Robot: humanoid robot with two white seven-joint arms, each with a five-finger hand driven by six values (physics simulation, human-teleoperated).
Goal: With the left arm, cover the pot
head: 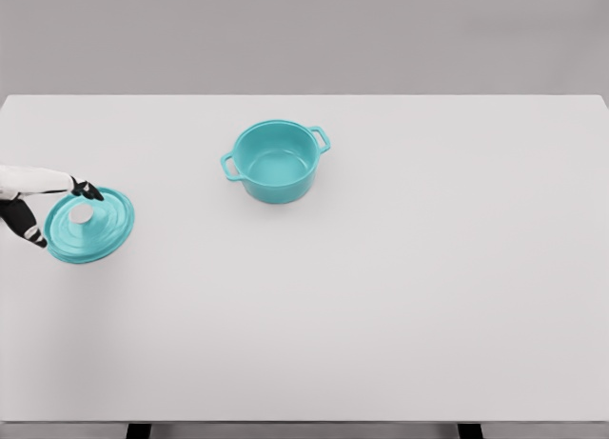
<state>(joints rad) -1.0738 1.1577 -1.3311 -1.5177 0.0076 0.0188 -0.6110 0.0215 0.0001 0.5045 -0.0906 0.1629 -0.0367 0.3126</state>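
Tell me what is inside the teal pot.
The pot stands open and looks empty: only its teal inner wall and floor show. Its near wall hides a strip of the floor. The lid lies apart on the table, at the left hand.

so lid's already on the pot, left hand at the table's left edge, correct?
Not quite. The head view shows the pot open and empty at the table's middle; the lid lies far left beside the left hand. The hand placement is right.
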